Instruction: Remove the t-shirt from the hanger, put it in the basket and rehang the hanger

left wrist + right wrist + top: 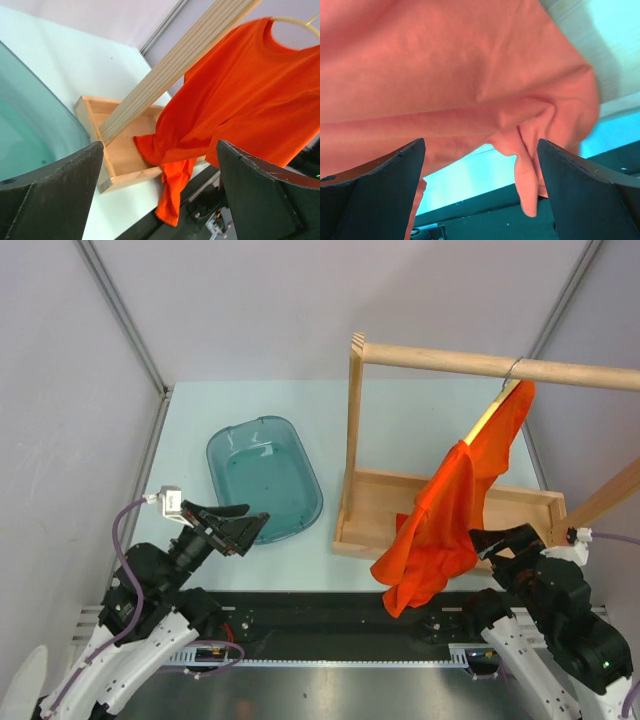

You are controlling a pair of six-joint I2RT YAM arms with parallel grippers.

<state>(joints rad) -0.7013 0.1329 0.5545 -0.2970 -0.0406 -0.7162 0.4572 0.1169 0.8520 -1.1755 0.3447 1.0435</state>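
One t-shirt (445, 530) on one hanger (490, 417), hooked over the rod (450, 360) at 2 o'clock on the tabletop (420, 420), long axis slanting down from the rod toward 6 o'clock. Hem just at 9 o'clock of the right fingers (375, 185), spread apart and clamped on nothing; left fingers (50, 195), likewise apart and empty, well apart at 8 o'clock beside one bin (262, 480). Judged a job for the right arm, much the nearer

Matt orange cloth t-shirt (445, 510); light, grained bare-wood rack (450, 360); glossy translucent teal plastic tub (265, 480).
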